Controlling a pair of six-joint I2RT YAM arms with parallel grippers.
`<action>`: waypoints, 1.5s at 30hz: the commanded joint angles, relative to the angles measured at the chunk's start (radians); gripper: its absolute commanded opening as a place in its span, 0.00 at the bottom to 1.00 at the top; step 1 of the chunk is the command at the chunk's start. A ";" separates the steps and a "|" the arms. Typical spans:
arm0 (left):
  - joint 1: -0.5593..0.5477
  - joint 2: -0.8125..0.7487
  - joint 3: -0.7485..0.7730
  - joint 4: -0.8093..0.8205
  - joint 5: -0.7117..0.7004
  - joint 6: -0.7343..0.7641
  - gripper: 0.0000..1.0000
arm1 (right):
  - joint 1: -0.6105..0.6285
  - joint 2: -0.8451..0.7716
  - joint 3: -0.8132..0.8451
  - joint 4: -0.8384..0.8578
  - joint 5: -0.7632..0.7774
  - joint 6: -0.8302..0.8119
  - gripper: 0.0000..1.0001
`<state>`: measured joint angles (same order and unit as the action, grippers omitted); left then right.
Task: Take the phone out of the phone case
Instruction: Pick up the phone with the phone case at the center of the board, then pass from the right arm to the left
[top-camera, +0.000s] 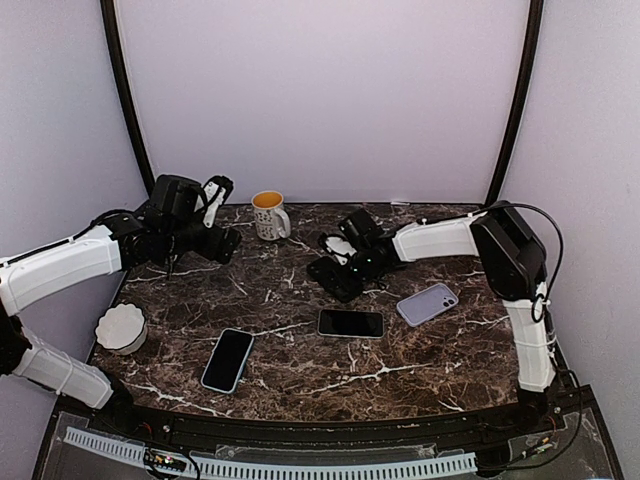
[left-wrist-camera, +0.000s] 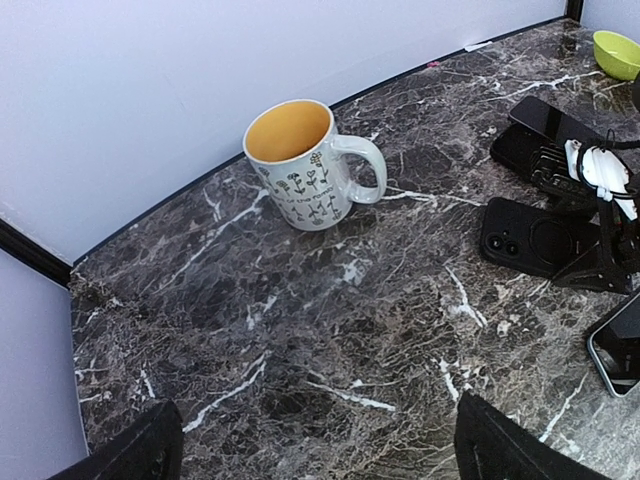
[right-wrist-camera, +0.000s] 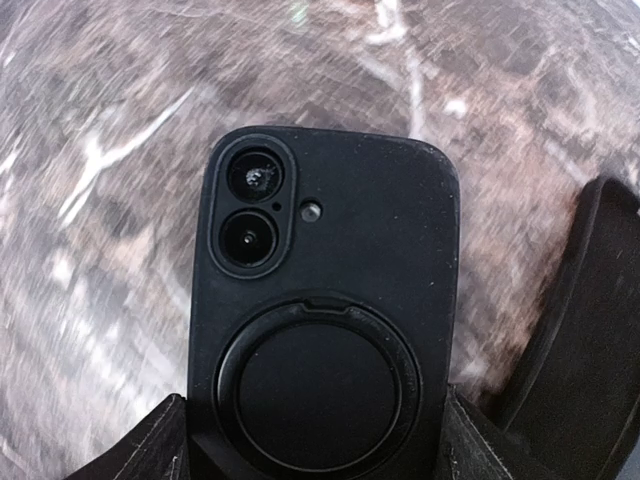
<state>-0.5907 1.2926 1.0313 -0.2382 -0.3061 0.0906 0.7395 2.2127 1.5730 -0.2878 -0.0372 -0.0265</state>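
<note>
A phone in a black case (right-wrist-camera: 330, 290) with a round ring lies back up, camera lenses at its far end. My right gripper (right-wrist-camera: 310, 455) is shut on its near end, one finger on each long edge. In the top view the cased phone (top-camera: 333, 279) is at the table's middle back, held low over the marble by the right gripper (top-camera: 346, 264). It also shows in the left wrist view (left-wrist-camera: 525, 235). My left gripper (left-wrist-camera: 320, 445) is open and empty over bare marble, at the back left in the top view (top-camera: 222, 243).
A flowered mug (top-camera: 268, 213) stands at the back centre. A black phone (top-camera: 350, 323), a lavender phone (top-camera: 427, 303) and a blue-edged phone (top-camera: 228, 360) lie nearer the front. A white dish (top-camera: 121, 328) sits at the left edge. A dark object (right-wrist-camera: 590, 330) lies right of the case.
</note>
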 joint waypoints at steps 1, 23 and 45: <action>0.005 -0.013 -0.009 0.008 0.066 -0.031 0.97 | 0.025 -0.107 -0.095 0.054 -0.098 0.004 0.48; 0.006 0.023 0.065 0.009 0.607 -0.186 0.86 | 0.061 -0.527 -0.450 0.460 -0.244 0.075 0.44; 0.003 0.108 0.035 0.332 0.947 -0.745 0.67 | 0.163 -0.733 -0.621 0.611 -0.133 -0.050 0.43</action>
<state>-0.5907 1.3785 1.0561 0.0738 0.5858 -0.5819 0.8837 1.5372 0.9501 0.1894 -0.2066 -0.0303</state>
